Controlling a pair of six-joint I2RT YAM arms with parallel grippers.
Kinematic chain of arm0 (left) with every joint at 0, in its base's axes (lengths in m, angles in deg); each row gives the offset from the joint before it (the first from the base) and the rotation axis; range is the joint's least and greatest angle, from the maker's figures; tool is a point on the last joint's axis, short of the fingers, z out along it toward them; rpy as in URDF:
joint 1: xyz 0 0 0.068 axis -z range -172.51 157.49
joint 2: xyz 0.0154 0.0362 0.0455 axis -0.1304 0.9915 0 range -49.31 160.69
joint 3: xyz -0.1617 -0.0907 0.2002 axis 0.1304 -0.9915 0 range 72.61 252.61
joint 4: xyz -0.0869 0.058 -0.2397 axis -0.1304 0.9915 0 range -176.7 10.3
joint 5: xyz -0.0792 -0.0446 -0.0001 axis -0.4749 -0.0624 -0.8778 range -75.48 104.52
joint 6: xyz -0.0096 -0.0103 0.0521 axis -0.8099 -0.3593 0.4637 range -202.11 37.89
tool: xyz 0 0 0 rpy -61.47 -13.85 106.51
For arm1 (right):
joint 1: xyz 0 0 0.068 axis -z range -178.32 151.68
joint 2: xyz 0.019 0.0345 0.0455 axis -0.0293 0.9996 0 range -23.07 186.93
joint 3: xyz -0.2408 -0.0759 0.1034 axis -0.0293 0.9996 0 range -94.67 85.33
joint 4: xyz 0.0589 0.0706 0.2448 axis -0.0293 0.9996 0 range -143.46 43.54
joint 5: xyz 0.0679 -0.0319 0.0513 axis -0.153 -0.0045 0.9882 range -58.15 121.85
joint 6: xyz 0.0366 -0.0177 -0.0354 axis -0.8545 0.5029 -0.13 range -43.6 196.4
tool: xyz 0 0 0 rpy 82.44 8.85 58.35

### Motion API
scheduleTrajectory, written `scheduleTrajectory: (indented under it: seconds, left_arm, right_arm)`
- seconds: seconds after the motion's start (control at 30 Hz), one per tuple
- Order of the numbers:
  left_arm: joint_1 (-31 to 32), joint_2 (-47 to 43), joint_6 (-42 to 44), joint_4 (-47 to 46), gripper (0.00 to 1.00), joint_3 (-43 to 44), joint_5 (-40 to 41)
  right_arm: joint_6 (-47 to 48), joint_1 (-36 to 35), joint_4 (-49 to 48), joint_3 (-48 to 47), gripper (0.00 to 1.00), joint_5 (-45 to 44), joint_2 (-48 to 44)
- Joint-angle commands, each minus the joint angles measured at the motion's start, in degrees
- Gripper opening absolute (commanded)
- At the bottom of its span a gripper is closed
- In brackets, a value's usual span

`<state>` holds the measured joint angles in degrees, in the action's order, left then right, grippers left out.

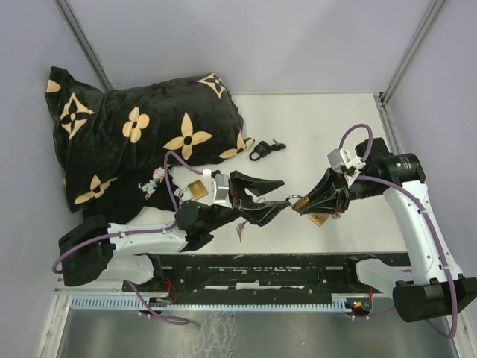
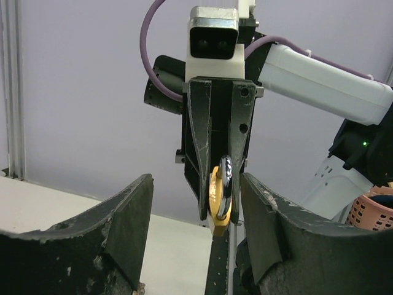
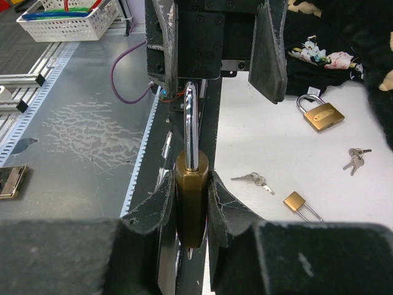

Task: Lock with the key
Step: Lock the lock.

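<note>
My right gripper (image 1: 308,204) is shut on a brass padlock (image 1: 301,203) and holds it above the table with its steel shackle pointing left. In the right wrist view the padlock (image 3: 191,206) sits edge-on between the pads (image 3: 153,200), and a small silver tip shows under its body. My left gripper (image 1: 282,194) is open, its fingers on either side of the shackle tip. In the left wrist view the padlock (image 2: 219,192) hangs between my open fingers (image 2: 126,224), nearer the right one. Loose keys (image 1: 240,230) lie on the table below the left gripper.
A black pillow with tan flowers (image 1: 134,142) covers the back left. A black padlock with keys (image 1: 258,151) lies beside it. A second brass padlock (image 1: 195,189) lies by the left arm, and another (image 1: 320,219) under the right gripper. More keys (image 3: 353,158) lie on the table.
</note>
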<state>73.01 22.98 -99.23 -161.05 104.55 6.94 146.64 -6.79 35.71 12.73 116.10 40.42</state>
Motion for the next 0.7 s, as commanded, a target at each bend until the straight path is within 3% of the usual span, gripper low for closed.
scheduleTrajectory:
  seconds: [0.0, 0.33, 0.43, 0.57, 0.67]
  left_arm:
    - [0.6, 1.7, 2.2, -4.1, 0.63, 3.4, -2.6]
    - [1.6, 4.3, 0.6, -5.3, 0.5, 1.6, -5.0]
    - [1.5, 5.6, 0.5, -5.9, 0.34, 2.5, -5.6]
    - [1.6, 6.4, 0.3, -6.1, 0.23, 2.8, -6.0]
    - [1.5, 5.7, 0.0, -7.0, 0.03, 1.9, -4.8]
  right_arm:
    - [-2.6, 0.5, -2.6, -0.4, 0.03, 4.5, -0.9]
    - [-2.6, 0.8, -2.5, -0.4, 0.04, 4.5, -0.5]
    - [-2.7, 0.7, -2.6, -0.2, 0.04, 4.5, -0.7]
    - [-3.0, 0.8, -3.0, 0.2, 0.04, 4.4, -1.0]
    - [-3.4, 0.8, -3.7, 0.7, 0.05, 3.4, -1.2]
